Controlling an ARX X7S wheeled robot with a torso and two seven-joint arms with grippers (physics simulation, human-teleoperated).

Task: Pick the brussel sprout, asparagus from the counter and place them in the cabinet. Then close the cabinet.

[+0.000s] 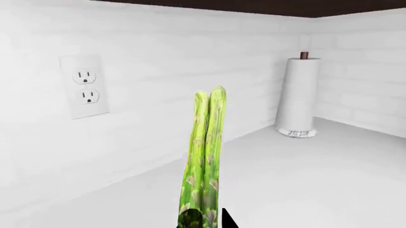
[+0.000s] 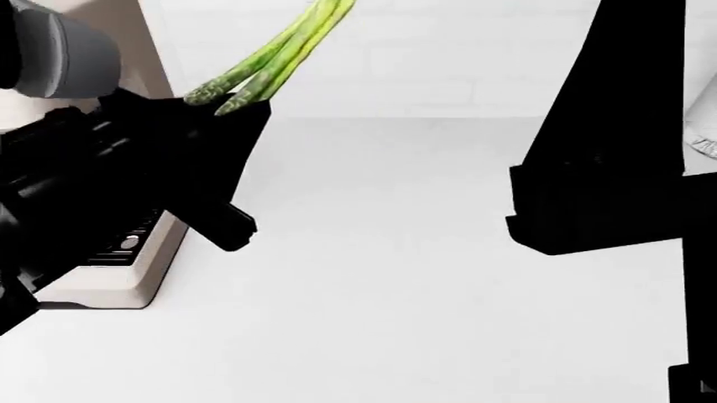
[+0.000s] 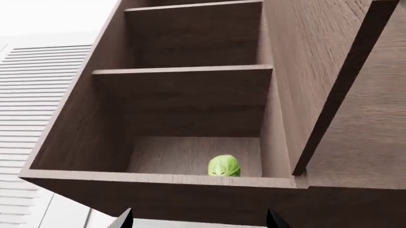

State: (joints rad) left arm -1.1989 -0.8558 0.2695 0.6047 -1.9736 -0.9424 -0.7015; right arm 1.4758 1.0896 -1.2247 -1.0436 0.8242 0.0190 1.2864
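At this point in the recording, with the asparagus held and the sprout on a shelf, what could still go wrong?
1. The left end effector grips the asparagus at one end only, so the long free part could snag a shelf edge or twist loose.
2. The sprout sits near the front edge of the cabinet bottom shelf; pushing the asparagus in could roll it out.
3. The door is open; it may catch on anything sticking out.
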